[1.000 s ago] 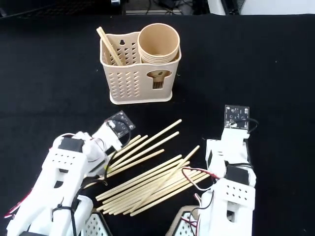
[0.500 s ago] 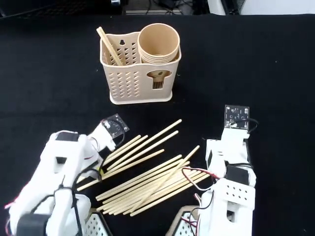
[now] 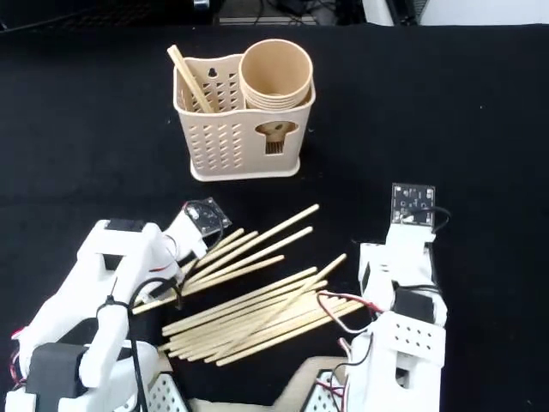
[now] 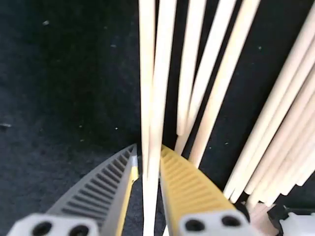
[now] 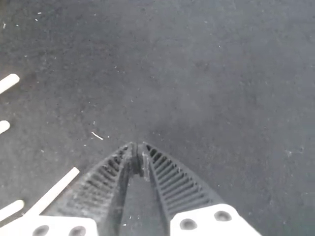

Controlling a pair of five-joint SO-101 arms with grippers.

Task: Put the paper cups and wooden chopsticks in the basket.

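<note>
A beige perforated basket stands at the back of the table, with stacked paper cups in its right compartment and two wooden chopsticks leaning in its left one. Several loose chopsticks lie fanned on the black cloth between the two arms. My left gripper sits low at the left end of the pile, shut on two chopsticks that run out between its jaws. My right gripper is shut on nothing, over bare cloth to the right of the pile.
The left arm and the right arm flank the pile near the front edge. Black cloth stretches bare around the basket and to the right.
The left arm has turned and shifted at the pile's left end. The loose chopsticks have slid slightly left. The right arm has not moved.
</note>
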